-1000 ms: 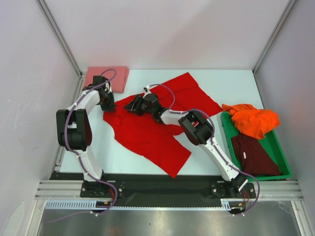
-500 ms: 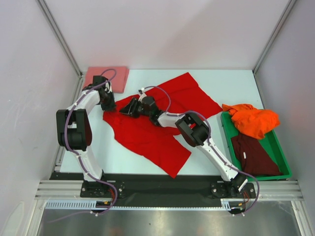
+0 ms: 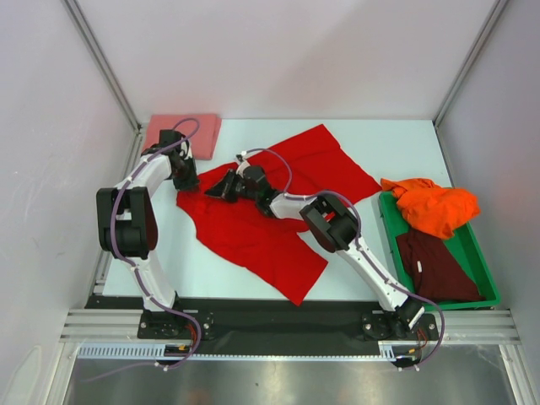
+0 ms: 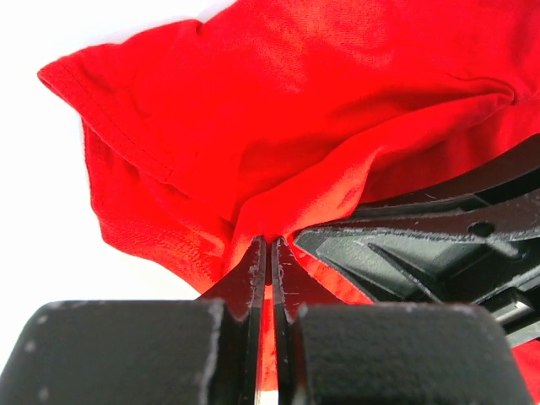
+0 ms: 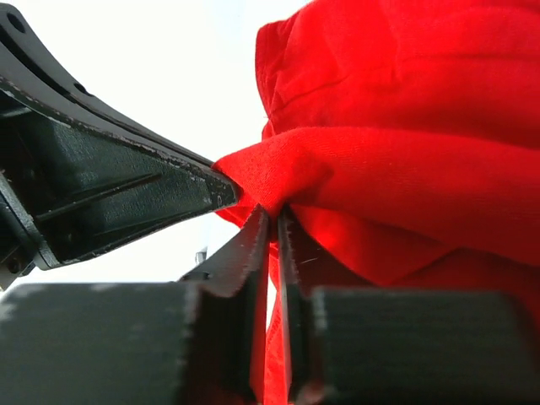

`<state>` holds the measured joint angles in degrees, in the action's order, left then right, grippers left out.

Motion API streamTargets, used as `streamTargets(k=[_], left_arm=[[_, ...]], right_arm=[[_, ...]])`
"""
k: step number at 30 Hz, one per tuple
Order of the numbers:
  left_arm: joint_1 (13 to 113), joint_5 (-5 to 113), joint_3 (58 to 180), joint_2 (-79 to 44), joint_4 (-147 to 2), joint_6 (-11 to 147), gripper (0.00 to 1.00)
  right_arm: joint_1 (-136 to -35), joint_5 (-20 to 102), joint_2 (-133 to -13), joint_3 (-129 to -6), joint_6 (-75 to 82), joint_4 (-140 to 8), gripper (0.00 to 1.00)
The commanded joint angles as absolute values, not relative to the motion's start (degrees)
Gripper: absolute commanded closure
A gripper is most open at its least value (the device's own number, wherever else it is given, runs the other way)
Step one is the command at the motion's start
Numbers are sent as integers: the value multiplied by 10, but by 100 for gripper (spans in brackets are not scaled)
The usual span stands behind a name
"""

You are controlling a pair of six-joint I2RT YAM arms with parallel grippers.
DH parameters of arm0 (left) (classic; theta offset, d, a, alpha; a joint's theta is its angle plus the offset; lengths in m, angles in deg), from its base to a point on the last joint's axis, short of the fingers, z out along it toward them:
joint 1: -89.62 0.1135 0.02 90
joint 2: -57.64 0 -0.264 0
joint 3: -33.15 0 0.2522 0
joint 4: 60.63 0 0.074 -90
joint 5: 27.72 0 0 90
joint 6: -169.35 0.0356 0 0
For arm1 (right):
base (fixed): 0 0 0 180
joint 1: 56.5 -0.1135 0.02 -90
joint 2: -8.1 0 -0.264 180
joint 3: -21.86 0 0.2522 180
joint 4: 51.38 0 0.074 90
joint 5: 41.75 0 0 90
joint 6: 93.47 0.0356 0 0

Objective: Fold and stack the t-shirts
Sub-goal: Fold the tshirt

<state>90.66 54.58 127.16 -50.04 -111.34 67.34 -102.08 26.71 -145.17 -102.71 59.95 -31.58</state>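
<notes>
A bright red t-shirt [image 3: 270, 202] lies spread across the middle of the table. My left gripper [image 3: 187, 182] is at its left edge, shut on a fold of the red cloth [image 4: 253, 169]. My right gripper [image 3: 213, 189] reaches over from the right to nearly the same spot, and its jaws are pinched on a bunch of the red cloth [image 5: 354, 160]. The two grippers almost touch. A salmon-pink t-shirt [image 3: 192, 132] lies folded at the back left. An orange t-shirt [image 3: 434, 207] and a dark maroon t-shirt [image 3: 434, 266] sit in the bin.
A green plastic bin [image 3: 474, 253] stands at the right edge of the table. The enclosure's walls and metal posts close in the back and both sides. The right arm's forearm [image 3: 333, 221] lies low across the red t-shirt.
My right gripper has slid left across the red t-shirt toward the left gripper and closed on the cloth. The left arm has stayed put.
</notes>
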Motion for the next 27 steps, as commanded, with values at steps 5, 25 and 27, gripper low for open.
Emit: streamTargets(k=[5, 25, 27], left_arm=[[904, 558, 1259, -455, -1102, 670, 81], [846, 516, 1130, -230, -1094, 645, 44], [846, 506, 1127, -229, -1089, 641, 43]], right_arm=[[-1019, 251, -1409, -989, 576, -342, 96], [-1007, 233, -1254, -992, 417, -805, 94], [-1004, 238, -1250, -1003, 402, -853, 93]])
